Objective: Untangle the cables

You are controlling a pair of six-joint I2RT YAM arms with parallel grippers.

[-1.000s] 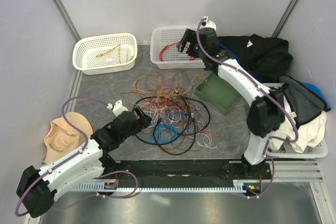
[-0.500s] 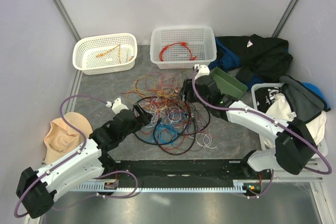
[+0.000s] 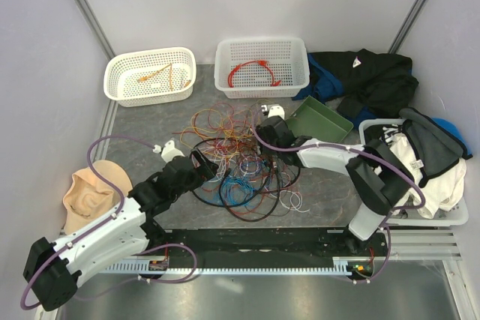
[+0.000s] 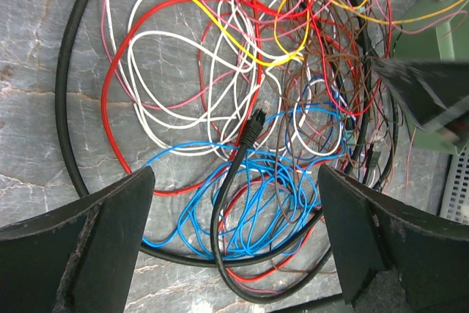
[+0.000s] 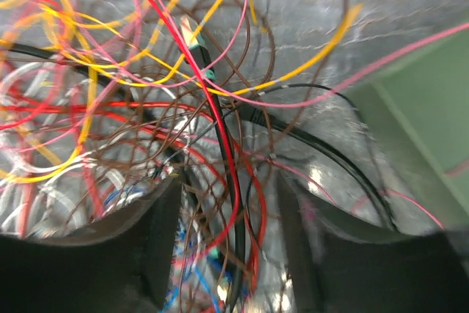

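Right gripper now amid many cables

The cables between the black left fingers are blue, white, red, yellow, brown and black, on a grey, pale-veined marble-patterned bench. Right of the black right fingers is a green tray.

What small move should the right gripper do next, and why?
Probably close the right gripper: in the wrist view its jaws stand apart around a red wire in the cables, with nothing pinched yet. Closing would likely catch that strand for pulling free.
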